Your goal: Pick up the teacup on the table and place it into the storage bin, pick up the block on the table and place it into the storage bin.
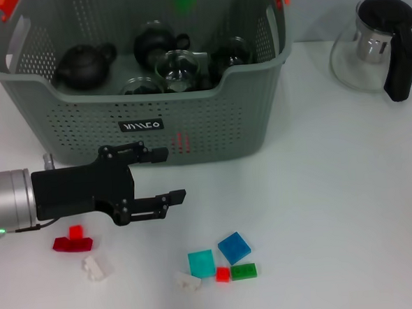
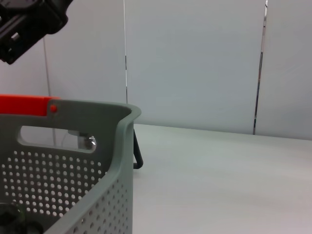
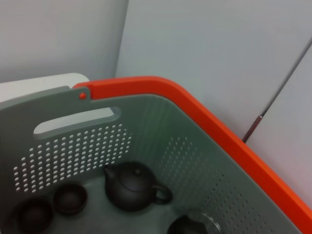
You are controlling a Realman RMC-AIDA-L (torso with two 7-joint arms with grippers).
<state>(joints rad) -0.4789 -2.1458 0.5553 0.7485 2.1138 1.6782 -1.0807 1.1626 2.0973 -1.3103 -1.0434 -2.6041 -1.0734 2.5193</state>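
The grey storage bin point(image 1: 190, 127) stands at the back of the table, its orange-tabbed corner point(image 2: 73, 146) close in the left wrist view. Inside it lie dark teapots point(image 1: 81, 64), glass cups point(image 1: 178, 65) and small dark teacups point(image 3: 70, 197). My left gripper point(image 1: 164, 176) hovers open and empty in front of the bin, fingers pointing right. Loose blocks lie on the table: red point(image 1: 73, 241), white point(image 1: 94, 266), cyan point(image 1: 201, 262), blue point(image 1: 234, 247) and green point(image 1: 244, 270). A green light glows on the bin's back. My right gripper point(image 2: 27, 22) is a dark shape above the bin.
A glass pitcher with a black handle point(image 1: 377, 42) stands to the right of the bin. Another white block point(image 1: 188, 282) and a small red one point(image 1: 223, 273) lie by the cyan block. A grey wall rises behind the table.
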